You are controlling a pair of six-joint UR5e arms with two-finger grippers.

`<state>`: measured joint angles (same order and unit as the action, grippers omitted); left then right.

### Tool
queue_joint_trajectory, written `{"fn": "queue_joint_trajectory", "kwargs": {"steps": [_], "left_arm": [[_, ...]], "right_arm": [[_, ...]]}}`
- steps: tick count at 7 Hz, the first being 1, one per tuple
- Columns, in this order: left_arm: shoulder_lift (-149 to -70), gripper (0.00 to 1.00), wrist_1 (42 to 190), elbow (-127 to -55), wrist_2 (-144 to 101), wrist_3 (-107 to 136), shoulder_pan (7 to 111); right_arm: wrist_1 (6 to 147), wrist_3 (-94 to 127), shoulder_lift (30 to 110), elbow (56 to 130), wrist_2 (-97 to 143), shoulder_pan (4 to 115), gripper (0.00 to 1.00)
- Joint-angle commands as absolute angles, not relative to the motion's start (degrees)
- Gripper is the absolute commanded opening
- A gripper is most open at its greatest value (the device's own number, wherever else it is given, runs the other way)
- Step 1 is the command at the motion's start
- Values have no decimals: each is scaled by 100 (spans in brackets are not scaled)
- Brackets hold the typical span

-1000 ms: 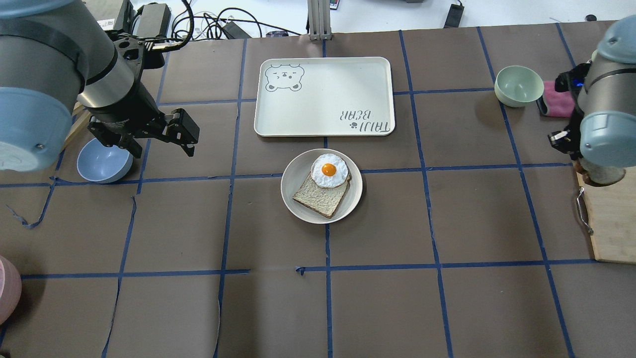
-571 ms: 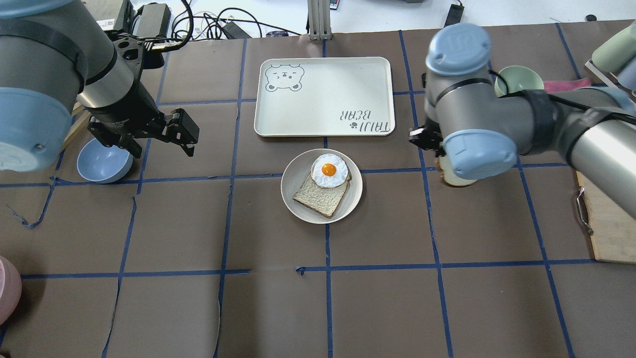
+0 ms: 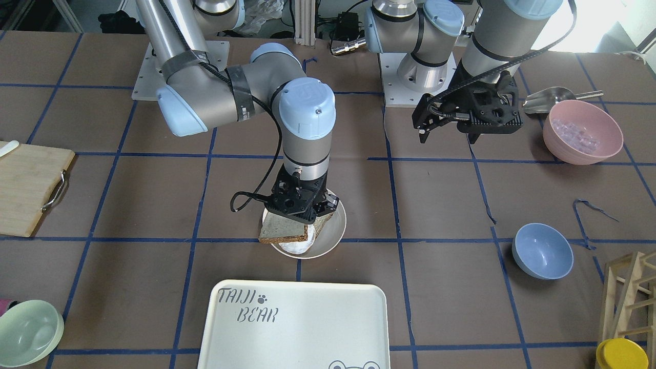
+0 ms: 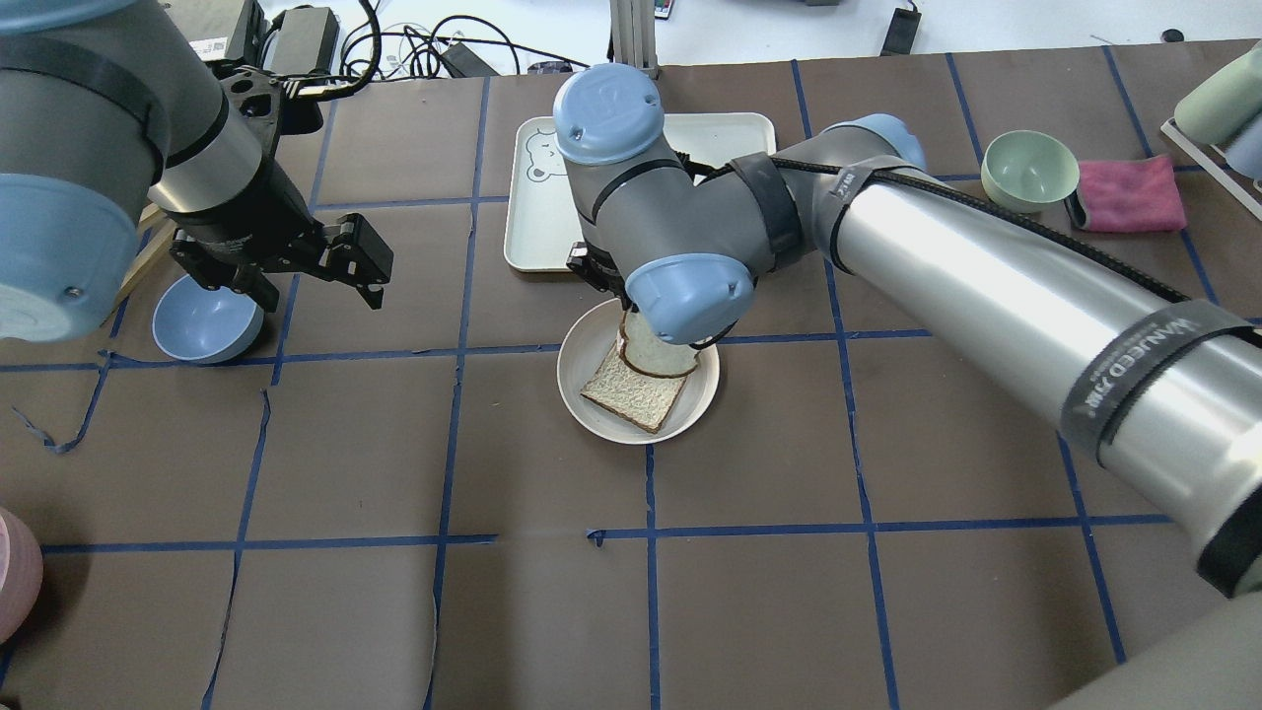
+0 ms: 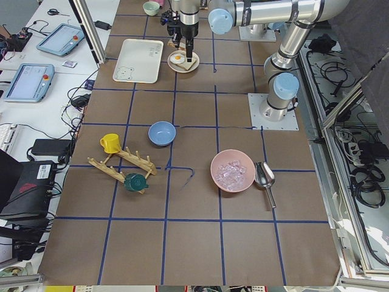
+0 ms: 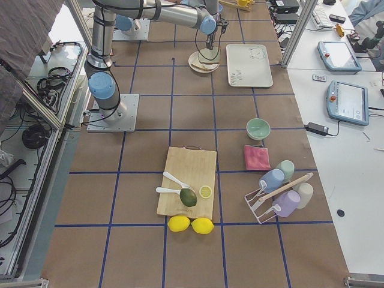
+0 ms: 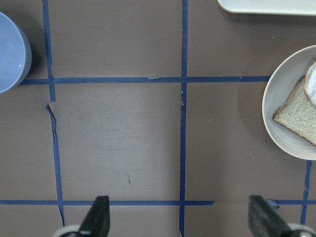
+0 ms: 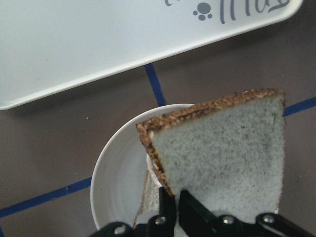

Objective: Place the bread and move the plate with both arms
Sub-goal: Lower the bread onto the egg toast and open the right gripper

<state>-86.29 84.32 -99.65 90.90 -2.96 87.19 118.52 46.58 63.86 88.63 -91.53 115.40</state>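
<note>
The bread, pale crumb with a dark crust, hangs tilted in my right gripper, which is shut on one edge. It hovers just over the round off-white plate in the table's middle. On the plate lies a tan slice with a fried egg, mostly hidden under the bread. The front view shows the right gripper, the bread and the plate. My left gripper is open and empty, well to the plate's left, above bare table.
The white "TAIJI BEAR" tray lies just beyond the plate, partly under my right arm. A blue bowl sits under my left arm. A green bowl and pink cloth are at the far right. A pink bowl is near the left base.
My right arm has swung in from the table's right edge to above the plate, carrying the bread. The bread now covers the egg. The left arm has not moved.
</note>
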Motion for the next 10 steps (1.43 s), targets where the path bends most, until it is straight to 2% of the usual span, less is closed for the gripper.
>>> {"fn": "queue_joint_trajectory", "kwargs": {"steps": [1, 8, 10], "left_arm": [[-8622, 100, 8429, -9958, 9079, -290, 8719], [-8622, 100, 8429, -9967, 9123, -290, 8719], [-8622, 100, 8420, -9958, 9123, -290, 8719]], "right_arm": [[11577, 5429, 6232, 8754, -8868, 11619, 0], [11540, 5678, 6117, 8833, -8886, 11610, 0], [11637, 5669, 6117, 8833, -8877, 11602, 42]]}}
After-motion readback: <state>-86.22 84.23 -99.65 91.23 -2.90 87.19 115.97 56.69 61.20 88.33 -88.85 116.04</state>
